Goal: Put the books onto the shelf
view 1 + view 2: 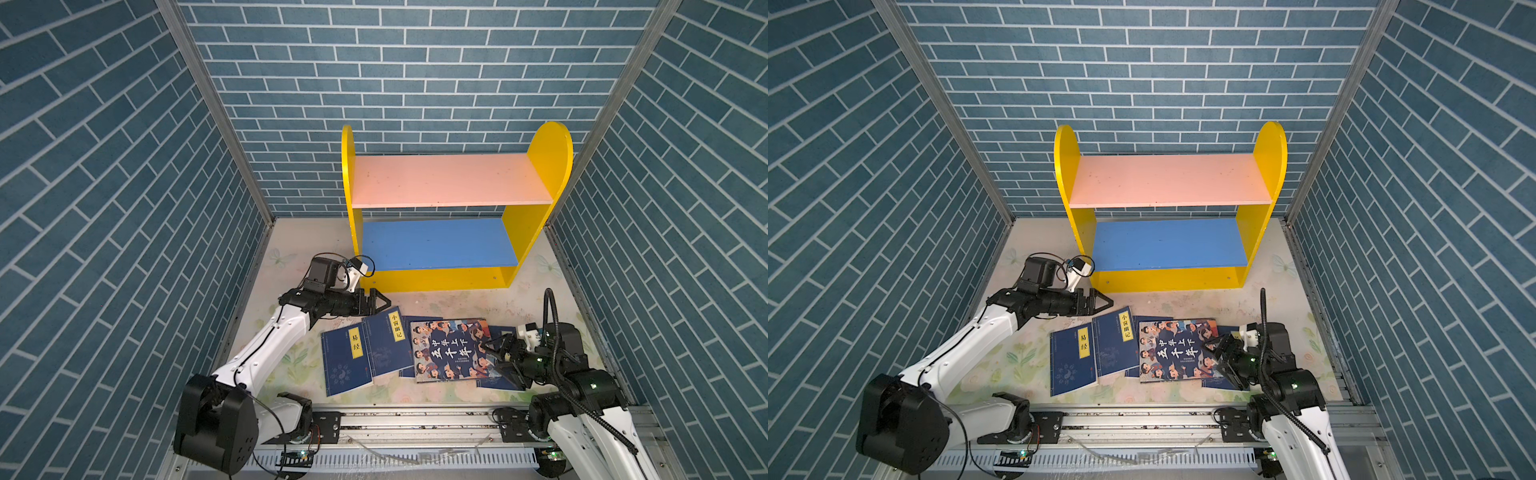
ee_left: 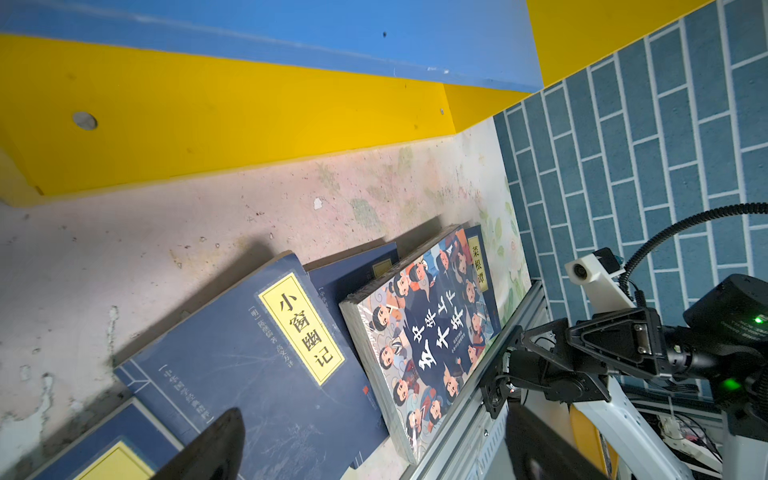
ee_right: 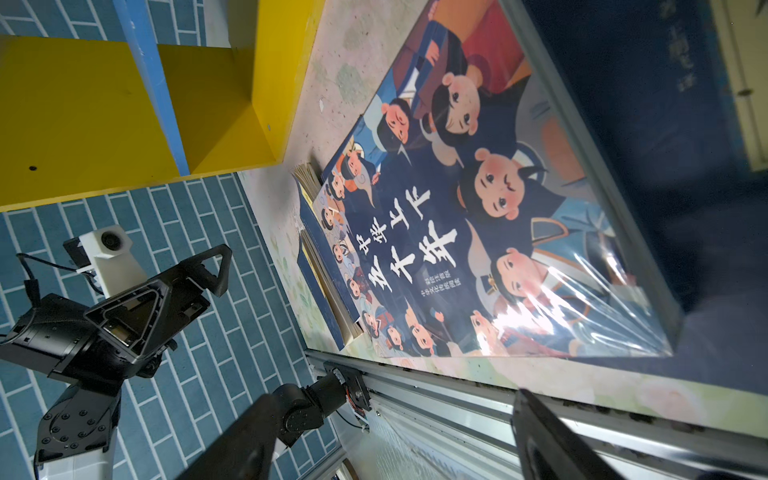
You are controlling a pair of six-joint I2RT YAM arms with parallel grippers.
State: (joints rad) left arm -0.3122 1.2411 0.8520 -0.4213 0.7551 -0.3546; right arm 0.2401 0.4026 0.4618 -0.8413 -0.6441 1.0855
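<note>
Plastic film wraps the cartoon-faced book (image 1: 451, 349), the thickest of the books: probably stiff, fairly heavy and slippery. It lies flat on the desk (image 1: 457, 303), overlapping navy paperbacks (image 1: 347, 361) before the bare shelf (image 1: 449, 180). Likely hold: its raised right edge. Right claw (image 1: 496, 357) hovers above that edge, jaws wide, empty. Left claw (image 1: 386, 300) is tilted downward, agape, holding nothing.

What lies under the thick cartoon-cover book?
One thin navy paperback pokes out at one side, a second navy paperback at the opposite side; anything else beneath is covered.
</note>
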